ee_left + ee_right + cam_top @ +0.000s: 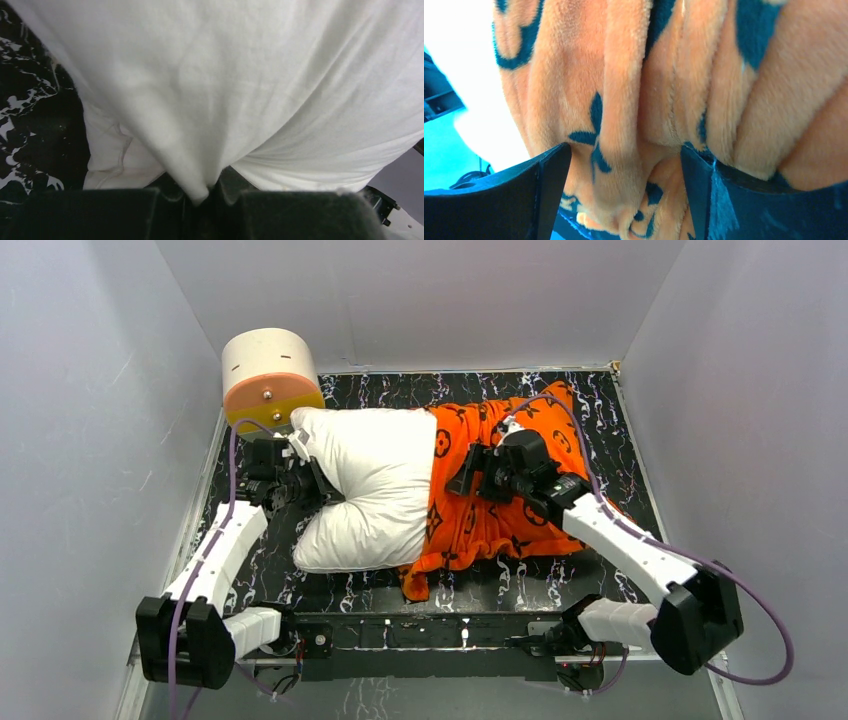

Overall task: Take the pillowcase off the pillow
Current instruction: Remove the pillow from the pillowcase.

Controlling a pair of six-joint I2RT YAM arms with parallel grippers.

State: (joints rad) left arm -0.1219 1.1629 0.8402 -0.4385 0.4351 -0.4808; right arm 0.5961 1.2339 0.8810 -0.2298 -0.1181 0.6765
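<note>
The pillow lies across the middle of the desk. Its left half is bare and white, and its right half sits inside the orange monogram pillowcase, which trails toward the far right corner.

The left gripper is clenched on a pinch of the pillow's cloth at its left end, drawn to a point between the fingers. The right gripper rests on the pillowcase with its jaws spread. A plush fold sits between them, unsqueezed as far as I can see.

That is my worry. If the right arm pulls toward the right edge before closing, it would likely skid off the plush. The left hold is only thin cloth, so a hard tug could slip it free and the pillow would drag along with its cover. The cream-and-orange cylinder at the far left corner, just beside the pillow, could get knocked.
</note>
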